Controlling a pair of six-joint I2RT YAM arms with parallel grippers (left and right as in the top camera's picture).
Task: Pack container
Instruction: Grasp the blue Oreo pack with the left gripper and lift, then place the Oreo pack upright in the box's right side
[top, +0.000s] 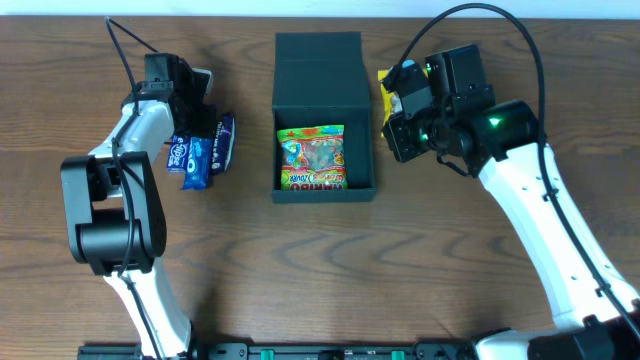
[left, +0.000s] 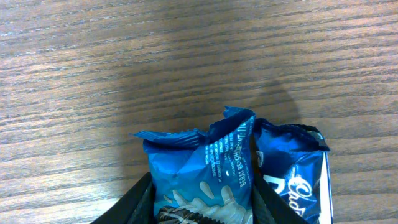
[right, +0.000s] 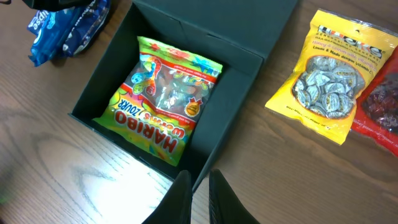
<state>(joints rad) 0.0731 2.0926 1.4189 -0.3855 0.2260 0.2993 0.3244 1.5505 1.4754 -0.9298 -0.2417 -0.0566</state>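
**Container open at mid-table, one packet inside**

We see its lid lying open and a Haribo packet flat on its floor. The left gripper straddles a blue packet on the table. Its jaws are cut off at the frame edge, so we cannot tell whether they pinch it. The right gripper hovers by the container's front wall, fingers almost together, holding nothing. A red packet is cropped.

Blue packets on wood table, yellow packet
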